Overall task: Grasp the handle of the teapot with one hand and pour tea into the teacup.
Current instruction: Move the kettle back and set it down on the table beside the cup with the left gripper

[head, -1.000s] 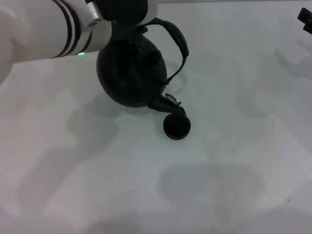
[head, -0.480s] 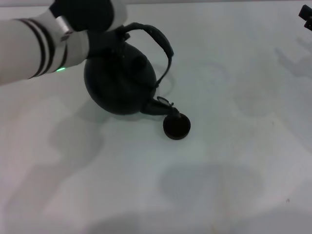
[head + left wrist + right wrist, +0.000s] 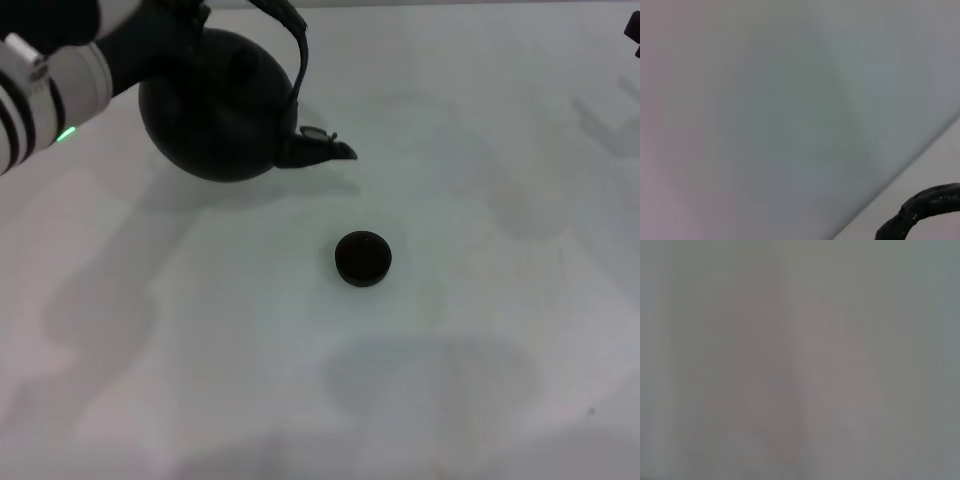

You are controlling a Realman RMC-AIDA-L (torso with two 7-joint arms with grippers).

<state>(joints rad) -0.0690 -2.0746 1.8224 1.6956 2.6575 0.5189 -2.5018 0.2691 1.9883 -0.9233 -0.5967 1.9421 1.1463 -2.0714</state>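
head view shows no readable writing or brand anywhere; the only mark is a small green light on the left arm (image 3: 60,95), a white tube with black bands coming in from the upper left of the frame. the teapot (image 3: 215,110) is round, squat and matte black, held up in the upper left with its short stubby spout (image 3: 320,150) pointing toward the right of the frame, roughly level. its handle (image 3: 290,45), a thick black arch, rises to the top edge of the frame, where the left gripper (image 3: 165,25) is a dark mass against it; the teapot hangs from that grip, but the fingers themselves are hidden, so i cannot tell how far they are closed. the teacup (image 3: 363,258), a tiny round dark cup without a handle, stands upright near the middle of the frame, below and to the right of the spout and well apart from it. the table (image 3: 480,350) is a smooth pale surface with soft shadows, bare all around the cup and across the lower and right parts of the frame. a small black piece of the right arm (image 3: 632,30) shows at the upper right edge; its fingers cannot be told. left wrist view shows only pale surface and a rough black curve of handle at the lower right corner. right wrist view shows a plain pale blur.
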